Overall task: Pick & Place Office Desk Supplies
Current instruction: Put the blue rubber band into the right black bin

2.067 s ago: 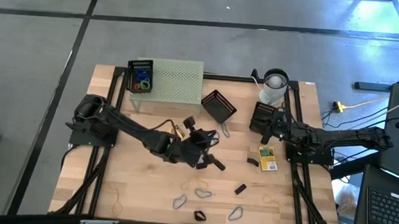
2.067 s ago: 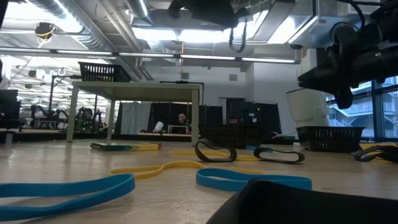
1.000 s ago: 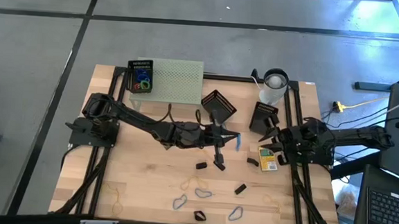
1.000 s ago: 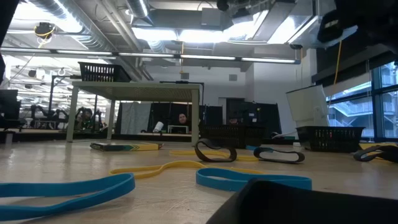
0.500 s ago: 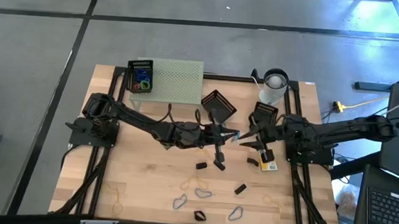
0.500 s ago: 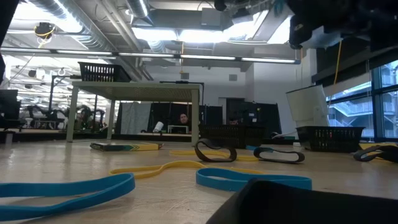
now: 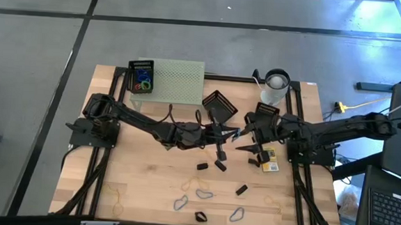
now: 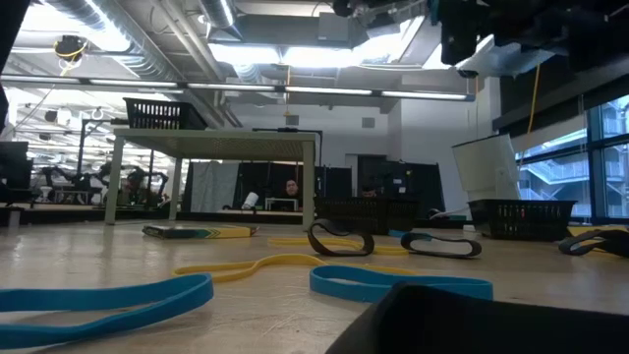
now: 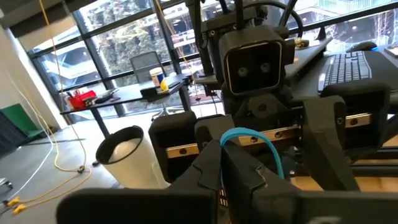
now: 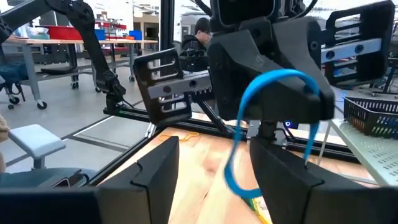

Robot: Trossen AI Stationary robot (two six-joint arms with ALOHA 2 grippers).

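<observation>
Looking down from above, I see my left pincer [image 7: 232, 135] at mid-table, clamped on a blue loop [image 7: 236, 133], and my right pincer [image 7: 249, 141] has swung in from beside the crayon box [image 7: 268, 160] to meet it nose to nose, its fingers spread much wider than a second ago. Below them on the table [image 7: 147, 186] lie small black clips [image 7: 202, 166] and grey-blue loops [image 7: 204, 194], none of them picked up yet, and more loops sit in the black tray [image 7: 142, 76] on the green stand [image 7: 176, 81]. At table height I get two blue loops [image 8: 398, 282] lying up close, yellow and black ones further back, and the arms as dark shapes overhead. Through the left wrist, the held loop [image 9: 255, 142] arches up out of my closed fingers [image 9: 208, 168], with the right arm's camera straight ahead. Through the right wrist, the loop [image 10: 273, 118] hangs from the left pincer, right between my parted fingers [image 10: 158, 167]. I read this as a handover about to happen: the right has opened and lined up, and its next job is closing on the loop before the left lets go.
</observation>
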